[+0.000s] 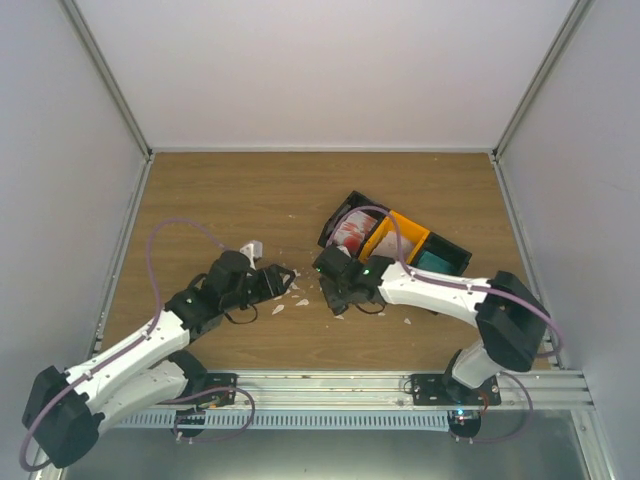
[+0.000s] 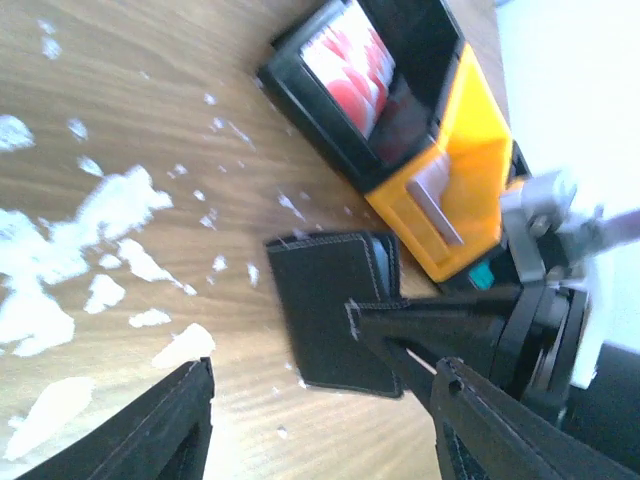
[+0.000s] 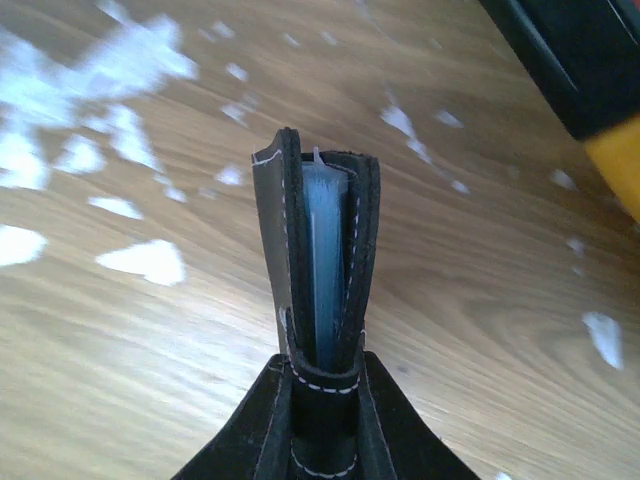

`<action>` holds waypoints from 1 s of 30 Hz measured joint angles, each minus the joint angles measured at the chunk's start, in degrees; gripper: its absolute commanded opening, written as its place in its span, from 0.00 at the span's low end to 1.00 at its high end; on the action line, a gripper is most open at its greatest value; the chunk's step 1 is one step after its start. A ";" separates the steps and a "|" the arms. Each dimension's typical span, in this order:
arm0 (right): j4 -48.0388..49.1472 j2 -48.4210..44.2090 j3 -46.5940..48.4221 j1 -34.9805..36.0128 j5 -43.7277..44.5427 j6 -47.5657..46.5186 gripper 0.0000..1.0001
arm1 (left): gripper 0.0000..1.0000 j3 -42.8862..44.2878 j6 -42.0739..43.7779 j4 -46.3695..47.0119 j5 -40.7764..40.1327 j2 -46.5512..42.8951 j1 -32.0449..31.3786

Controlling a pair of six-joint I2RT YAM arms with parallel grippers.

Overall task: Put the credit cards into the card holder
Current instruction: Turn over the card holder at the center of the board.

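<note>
Right claw (image 3: 322, 390) is clenched on the spine end of the black card holder (image 3: 318, 260). The holder is held edge-on and nearly closed, its pale blue pockets showing between the covers, just beside the orange tray (image 2: 450, 170) on the side facing the left arm; I cannot tell whether it touches the bench (image 1: 220, 190). Left claw (image 1: 280, 278) is released, its fingers spread, and sits near the holder on the far side from the orange tray, over white scraps (image 2: 110, 215). White-and-red credit cards (image 2: 350, 60) stand in the black tray (image 2: 300, 95) touching the orange tray.
</note>
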 measured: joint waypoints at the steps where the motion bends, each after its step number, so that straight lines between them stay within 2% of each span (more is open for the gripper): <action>1: -2.16 1.31 0.66 0.20 1.66 0.04 0.01 | 0.65 0.35 0.83 -0.33 0.35 0.04 1.79; 4: -7.34 5.88 3.21 1.51 5.60 0.98 0.03 | 0.66 0.44 2.69 -1.40 1.40 0.35 5.07; 10: -10.78 11.85 8.90 5.57 8.31 2.56 0.22 | 0.72 0.44 5.05 -3.54 3.23 0.63 8.79; 13: -8.15 11.85 9.57 6.84 4.04 2.93 0.31 | 0.73 0.44 5.95 -4.61 3.82 0.57 10.16; 17: -4.28 11.82 9.46 7.37 -3.74 2.75 0.50 | 0.77 0.39 6.60 -5.51 4.52 -0.09 11.54; 19: -1.14 11.50 8.72 7.34 -7.80 2.62 0.56 | 0.79 0.33 6.78 -5.62 5.05 -0.72 11.98; 22: 2.91 9.16 6.34 6.93 -12.50 2.86 0.59 | 0.87 -0.31 7.17 -5.60 6.16 -1.90 12.61; 24: 4.81 6.34 4.35 6.16 -14.27 3.08 0.59 | 0.99 -1.11 7.50 -5.31 7.50 -2.40 12.94; 30: 8.85 -3.06 -2.36 -0.85 -15.74 2.84 0.59 | 0.99 -5.20 8.31 -2.23 15.63 -0.50 12.98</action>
